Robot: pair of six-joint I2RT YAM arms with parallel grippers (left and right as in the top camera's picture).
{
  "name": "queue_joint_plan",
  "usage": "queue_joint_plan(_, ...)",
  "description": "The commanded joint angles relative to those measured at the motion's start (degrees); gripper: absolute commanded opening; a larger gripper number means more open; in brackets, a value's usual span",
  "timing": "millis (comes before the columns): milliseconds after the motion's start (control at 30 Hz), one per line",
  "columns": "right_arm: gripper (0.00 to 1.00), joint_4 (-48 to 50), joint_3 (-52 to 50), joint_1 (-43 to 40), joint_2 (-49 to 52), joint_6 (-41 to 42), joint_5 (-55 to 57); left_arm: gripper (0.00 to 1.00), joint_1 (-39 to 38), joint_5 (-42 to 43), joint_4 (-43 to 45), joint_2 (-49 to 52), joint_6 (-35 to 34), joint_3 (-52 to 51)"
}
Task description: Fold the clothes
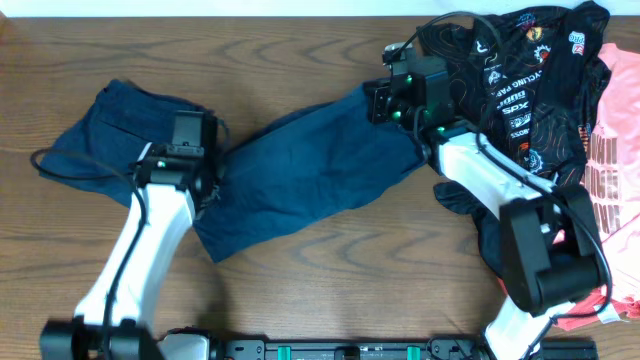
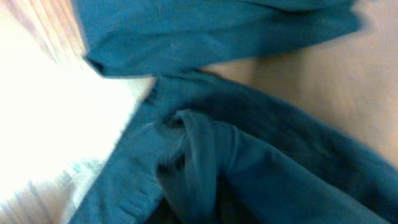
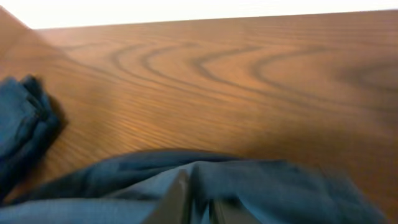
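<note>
A dark navy garment (image 1: 310,160) lies stretched across the wooden table, from a bunched part at the left (image 1: 100,135) to its right end. My left gripper (image 1: 192,160) sits on its left-middle part. In the left wrist view a ridge of navy fabric (image 2: 196,155) is pulled up into the jaws (image 2: 199,214), whose fingers are hidden by cloth. My right gripper (image 1: 383,103) is at the garment's right end. In the right wrist view its fingertips (image 3: 199,208) pinch a raised fold of the navy fabric (image 3: 273,183).
A pile of other clothes lies at the right: a black printed jersey (image 1: 520,70) and a pink garment (image 1: 612,130), with the right arm over them. Bare wooden table (image 1: 330,270) shows in front and behind (image 3: 236,81). Another navy bunch (image 3: 22,124) shows at the left of the right wrist view.
</note>
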Motion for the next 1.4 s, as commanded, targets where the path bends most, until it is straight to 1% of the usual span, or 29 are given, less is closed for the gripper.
queue_joint_plan(0,0.73,-0.11,1.2,-0.52,2.27,0.66,2.32,0.37,4.2,2.32,0.22,3.67,1.9,-0.37)
queue_joint_plan(33,0.99,-0.79,1.2,-0.52,2.38,0.63,2.32,0.51,4.98,3.8,0.31,4.39,2.95,-0.37)
queue_joint_plan(100,0.99,-2.67,1.2,-0.68,1.92,0.13,1.9,0.71,6.6,6.45,0.44,4.85,6.45,-0.37)
queue_joint_plan(167,0.99,-4.42,1.2,-0.7,1.07,-0.66,1.22,0.83,8.24,8.2,-0.11,4.26,10.67,-0.24)
queue_joint_plan(233,0.99,-6.51,1.2,-0.68,0.17,-1.36,0.24,0.86,9.77,9.84,-2.6,3.17,12.63,-0.26)
queue_joint_plan(267,0.99,-7.69,1.2,-0.68,-0.17,-1.46,-0.02,0.9,10.38,10.93,-4.28,2.69,12.63,-0.26)
queue_joint_plan(367,0.99,-12.55,1.2,-0.68,-0.92,-1.55,-0.48,1.0,11.19,13.62,-8.52,2.43,12.98,-0.37)
queue_joint_plan(400,0.99,-14.4,1.2,-0.66,-0.94,-1.55,-0.48,0.98,11.17,13.92,-8.81,2.49,13.11,-0.79)
queue_joint_plan(433,0.99,-15.93,1.2,-0.61,-0.96,-1.55,-0.44,0.98,11.15,14.23,-8.33,2.49,13.66,-1.33)
queue_joint_plan(567,0.99,-21.29,1.2,-0.7,-1.05,-1.53,1.14,0.98,11.15,17.2,-3.1,2.67,19.04,-4.72)
queue_joint_plan(733,0.99,-27.08,1.2,-1.05,-3.19,-1.57,6.12,0.98,11.13,17.81,-0.68,3.61,19.39,-8.85)
queue_joint_plan(800,0.99,-28.39,1.2,-1.11,-4.42,-2.19,6.69,0.98,11.13,18.56,1.86,3.72,19.41,-10.73)
queue_joint_plan(900,0.99,-29.55,1.2,-1.11,-6.47,-2.84,6.73,1.0,11.13,22.56,7.98,3.74,20.61,-13.64)
queue_joint_plan(933,0.99,-29.88,1.2,-1.09,-7.32,-2.86,6.71,0.98,11.13,24.02,10.14,3.78,21.18,-14.53)
queue_joint_plan(967,0.99,-30.08,1.2,-1.09,-7.93,-2.86,6.71,0.95,11.13,24.96,11.61,3.89,21.35,-15.15)
queue_joint_plan(1000,0.99,-30.27,1.2,-1.09,-8.59,-2.95,6.69,0.87,11.13,25.81,12.74,4.02,21.38,-15.61)
queue_joint_plan(1033,0.99,-30.47,1.2,-1.09,-9.33,-3.72,6.12,0.73,11.13,26.45,13.73,4.28,21.4,-16.02)
queue_joint_plan(1067,0.99,-30.58,1.2,-1.03,-10.03,-4.94,4.83,0.62,11.13,26.75,14.01,4.37,21.53,-16.15)
queue_joint_plan(1100,0.99,-30.82,1.2,-0.85,-10.95,-6.84,2.27,0.39,11.13,26.77,14.49,4.48,22.51,-16.15)
queue_joint_plan(1133,0.99,-30.91,1.2,-0.79,-11.15,-7.34,1.53,0.25,11.13,26.75,14.73,4.48,23.37,-16.15)
queue_joint_plan(1167,0.99,-30.88,1.2,-0.68,-11.43,-7.8,0.15,0.21,11.13,26.75,14.97,4.48,24.13,-16.13)
queue_joint_plan(1200,0.99,-30.84,1.2,-0.59,-11.5,-7.78,-0.76,0.1,11.15,26.75,15.06,4.48,25.18,-16.11)
queue_joint_plan(1233,0.99,-30.84,1.2,-0.48,-11.47,-7.76,-1.46,0.06,11.19,26.77,14.97,4.46,26.25,-15.98)
queue_joint_plan(1367,0.99,-31.36,1.05,0.37,-11.37,-7.78,-2.56,0.06,11.19,26.73,11.63,3.5,30.73,-13.92)
